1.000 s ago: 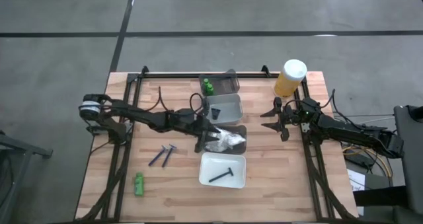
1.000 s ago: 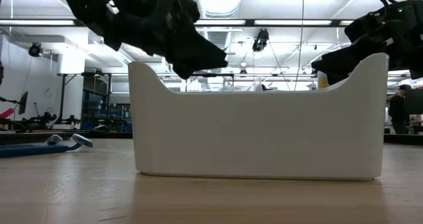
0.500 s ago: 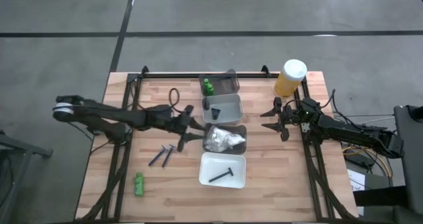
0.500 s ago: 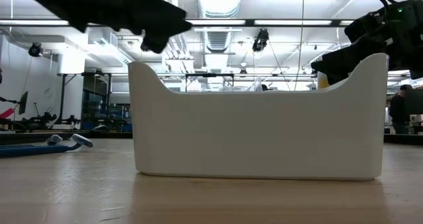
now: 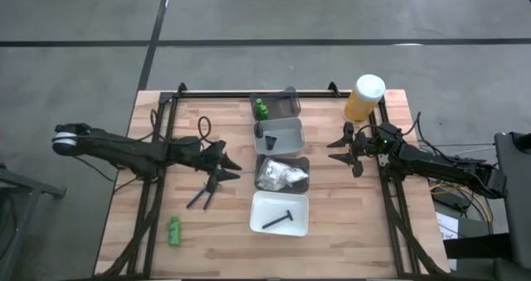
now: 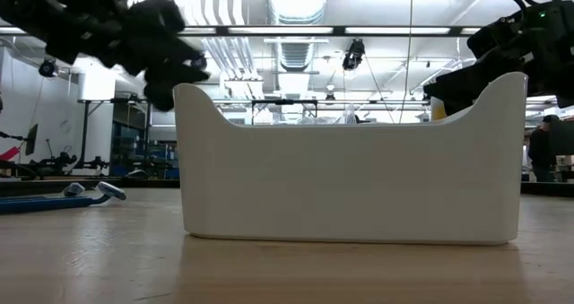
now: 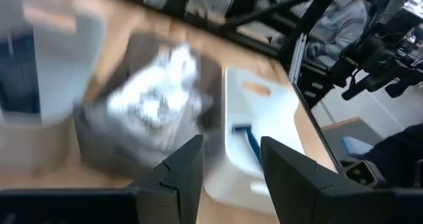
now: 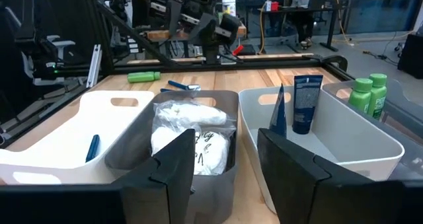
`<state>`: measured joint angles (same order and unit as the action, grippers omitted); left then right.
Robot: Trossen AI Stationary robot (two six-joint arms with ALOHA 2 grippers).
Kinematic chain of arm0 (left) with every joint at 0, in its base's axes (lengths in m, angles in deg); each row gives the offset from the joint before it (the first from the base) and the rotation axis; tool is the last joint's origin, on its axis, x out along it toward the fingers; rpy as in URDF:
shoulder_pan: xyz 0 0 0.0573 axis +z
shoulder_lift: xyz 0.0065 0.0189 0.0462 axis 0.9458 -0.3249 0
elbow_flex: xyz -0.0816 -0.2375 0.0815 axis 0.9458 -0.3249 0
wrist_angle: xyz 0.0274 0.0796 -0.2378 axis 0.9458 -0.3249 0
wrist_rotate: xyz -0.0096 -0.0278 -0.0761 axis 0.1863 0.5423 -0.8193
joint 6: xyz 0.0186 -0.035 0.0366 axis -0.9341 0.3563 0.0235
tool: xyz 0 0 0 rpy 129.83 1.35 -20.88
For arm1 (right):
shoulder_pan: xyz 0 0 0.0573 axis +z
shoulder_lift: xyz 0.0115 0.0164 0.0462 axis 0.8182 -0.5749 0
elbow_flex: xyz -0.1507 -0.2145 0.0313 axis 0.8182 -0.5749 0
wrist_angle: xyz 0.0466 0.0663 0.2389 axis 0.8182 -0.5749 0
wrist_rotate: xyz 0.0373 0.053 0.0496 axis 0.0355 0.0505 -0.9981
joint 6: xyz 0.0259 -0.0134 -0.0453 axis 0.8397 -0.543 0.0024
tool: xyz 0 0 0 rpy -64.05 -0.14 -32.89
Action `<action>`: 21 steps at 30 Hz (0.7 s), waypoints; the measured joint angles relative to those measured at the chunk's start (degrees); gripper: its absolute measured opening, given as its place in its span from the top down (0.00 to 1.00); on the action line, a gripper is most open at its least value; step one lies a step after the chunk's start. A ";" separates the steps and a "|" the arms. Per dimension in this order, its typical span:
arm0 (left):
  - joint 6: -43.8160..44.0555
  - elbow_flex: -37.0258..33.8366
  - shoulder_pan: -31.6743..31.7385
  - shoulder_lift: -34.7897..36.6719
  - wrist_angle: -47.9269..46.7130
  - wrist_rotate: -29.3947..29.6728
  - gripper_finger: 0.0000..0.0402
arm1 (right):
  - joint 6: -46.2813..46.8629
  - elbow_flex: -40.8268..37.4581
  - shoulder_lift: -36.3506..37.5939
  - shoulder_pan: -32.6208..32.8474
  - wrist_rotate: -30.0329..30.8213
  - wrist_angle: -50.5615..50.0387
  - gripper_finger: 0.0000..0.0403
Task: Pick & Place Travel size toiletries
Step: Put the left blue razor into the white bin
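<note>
Near edge: we see one green bottle (image 5: pixel 174 230) lying alone on the wood surface (image 5: pixel 348 223), front-left.
White tray (image 5: pixel 280 213): nearest of the tray column; holds one dark razor stick (image 5: pixel 278 220), lying diagonal.
Loose razors (image 5: pixel 204 196): two slim sticks on bare wood, left of the white tray, just beside the left pincer tips.
Left pincer (image 5: pixel 227 168): over the surface w/ fingers spread, nothing between them; left of the dark grey tray, above the loose razors. Wrist view shows both fingers (image 7: pixel 185 168) apart, pointing at the trays.
Dark grey tray (image 5: pixel 282 174): next one back; white crinkly packets (image 5: pixel 280 177) piled inside.
Light grey tray (image 5: pixel 280 137): behind that; dark blue tube (image 8: pixel 306 104) standing up in it, per right wrist view.
Far tray (image 5: pixel 277 106): two green bottles (image 8: pixel 369 96) upright inside, at back of column.
Right pincer (image 5: pixel 338 152): right of the tray column, near surface's right rail; fingers apart, empty.
Yellow container (image 5: pixel 363 98): white cap, back-right corner, behind right pincer.
</note>
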<state>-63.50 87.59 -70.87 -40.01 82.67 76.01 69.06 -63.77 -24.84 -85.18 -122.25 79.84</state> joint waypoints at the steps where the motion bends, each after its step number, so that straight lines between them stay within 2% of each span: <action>1: 1.72 -0.52 -0.06 0.18 -0.77 -0.35 0.62 | 0.00 -0.02 -0.02 0.00 0.00 -0.01 0.62; 7: 8.55 -1.86 -2.18 0.23 -7.37 -1.98 0.62 | 0.00 0.00 -0.02 0.00 0.00 -0.03 0.66; 21: 16.21 5.06 -6.01 0.21 -38.19 -4.15 0.62 | 0.00 -0.01 -0.02 0.01 0.00 -0.03 0.77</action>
<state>-47.29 92.65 -76.89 -39.79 44.48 71.86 69.06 -63.79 -24.86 -85.17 -122.25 79.81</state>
